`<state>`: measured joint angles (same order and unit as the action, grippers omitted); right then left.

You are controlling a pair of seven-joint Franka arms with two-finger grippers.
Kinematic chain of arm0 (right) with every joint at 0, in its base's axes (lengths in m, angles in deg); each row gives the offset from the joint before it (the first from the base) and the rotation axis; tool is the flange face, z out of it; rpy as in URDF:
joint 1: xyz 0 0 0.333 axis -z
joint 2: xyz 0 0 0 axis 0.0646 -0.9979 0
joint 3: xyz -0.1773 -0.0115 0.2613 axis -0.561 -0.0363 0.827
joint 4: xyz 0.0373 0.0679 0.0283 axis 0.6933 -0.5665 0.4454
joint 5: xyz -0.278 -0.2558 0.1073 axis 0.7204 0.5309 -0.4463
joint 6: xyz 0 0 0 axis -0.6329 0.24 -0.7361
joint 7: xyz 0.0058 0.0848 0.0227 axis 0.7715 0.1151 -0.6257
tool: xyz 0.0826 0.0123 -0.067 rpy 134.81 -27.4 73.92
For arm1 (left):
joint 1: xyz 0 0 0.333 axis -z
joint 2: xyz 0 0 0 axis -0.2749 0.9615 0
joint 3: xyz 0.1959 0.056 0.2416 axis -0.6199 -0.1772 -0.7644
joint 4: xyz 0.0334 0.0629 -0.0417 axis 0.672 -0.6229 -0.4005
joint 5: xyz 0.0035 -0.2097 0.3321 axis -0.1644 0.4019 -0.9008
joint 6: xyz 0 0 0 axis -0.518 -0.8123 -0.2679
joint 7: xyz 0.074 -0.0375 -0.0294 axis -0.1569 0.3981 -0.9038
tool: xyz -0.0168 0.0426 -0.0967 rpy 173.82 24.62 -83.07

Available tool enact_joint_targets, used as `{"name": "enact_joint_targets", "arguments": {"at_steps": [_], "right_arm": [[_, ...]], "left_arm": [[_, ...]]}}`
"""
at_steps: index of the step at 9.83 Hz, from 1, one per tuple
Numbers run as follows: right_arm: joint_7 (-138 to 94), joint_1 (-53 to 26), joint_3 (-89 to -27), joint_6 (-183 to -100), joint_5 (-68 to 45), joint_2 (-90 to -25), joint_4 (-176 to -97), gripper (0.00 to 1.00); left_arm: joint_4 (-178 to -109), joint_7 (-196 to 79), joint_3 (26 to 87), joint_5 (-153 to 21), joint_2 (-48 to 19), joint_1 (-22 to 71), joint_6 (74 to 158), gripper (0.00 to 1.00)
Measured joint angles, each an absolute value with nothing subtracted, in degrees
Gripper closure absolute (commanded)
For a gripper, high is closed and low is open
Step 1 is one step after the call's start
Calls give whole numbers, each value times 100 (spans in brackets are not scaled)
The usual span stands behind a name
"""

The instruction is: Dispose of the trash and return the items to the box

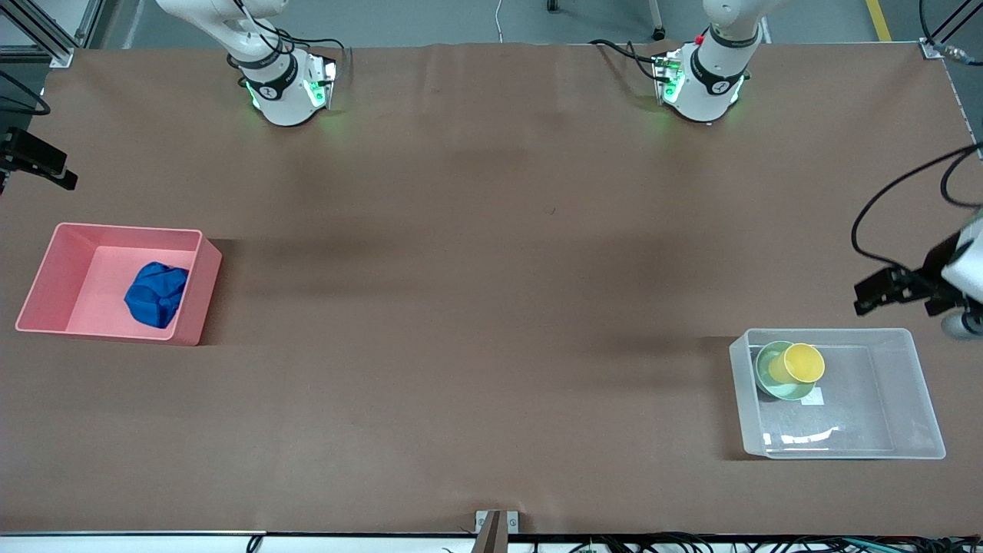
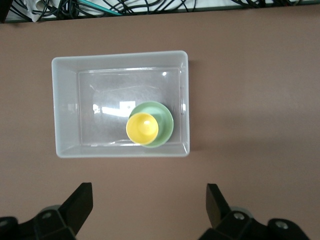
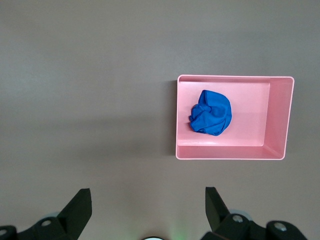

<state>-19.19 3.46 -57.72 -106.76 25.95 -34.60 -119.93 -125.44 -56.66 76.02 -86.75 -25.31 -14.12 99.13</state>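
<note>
Brown table (image 1: pixel 491 307), no readable writing on it. Clear box (image 1: pixel 921 399) at left arm's end, lying under the left gripper (image 2: pixel 149 207); small white square label (image 2: pixel 125 105) on its floor, blank as far as can be made out, partly covered by the bowl. Pink bin (image 1: pixel 46 276) at right arm's end, under the right gripper (image 3: pixel 148 207). Mint-green bowl (image 2: pixel 166 118) sits in the box against one long wall, yellow cup (image 2: pixel 142 128) in it, tipped on the rim; blue trash wad (image 3: pixel 210 112) lies in the pink bin, off-centre. Left gripper fingers (image 2: pixel 81 200) spread wide, holding nothing, touching nothing, up over bare table just beside the box. Right gripper fingers (image 3: pixel 80 202) also spread wide, empty, over bare table beside the bin. In front view left gripper is cut off at frame edge, right gripper cut off at the opposite edge
</note>
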Motion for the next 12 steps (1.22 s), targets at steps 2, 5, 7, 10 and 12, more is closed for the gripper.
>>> {"name": "enact_joint_targets", "arguments": {"at_steps": [2,5,7,10,12], "right_arm": [[-1919,345,-5773,-10676,2595,-3460,-11994,0],[-1919,345,-5772,-10677,2595,-3460,-11995,0],[-1919,345,-5772,-10677,2595,-3460,-11995,0],[-1919,345,-5772,-10677,2595,-3460,-11995,0],[-1919,345,-5774,-10677,2595,-3460,-11995,0]], "left_arm": [[-12555,-5672,7644,-8151,-2935,-1395,9629,0],[-12716,-5838,6759,-7978,-3412,-332,9276,0],[-12983,-5882,5738,-7818,-3698,661,9184,0],[-13653,-5882,4777,-7536,-4208,1463,9176,0],[-13834,-5883,4763,-7536,-4427,1467,9161,0]]}}
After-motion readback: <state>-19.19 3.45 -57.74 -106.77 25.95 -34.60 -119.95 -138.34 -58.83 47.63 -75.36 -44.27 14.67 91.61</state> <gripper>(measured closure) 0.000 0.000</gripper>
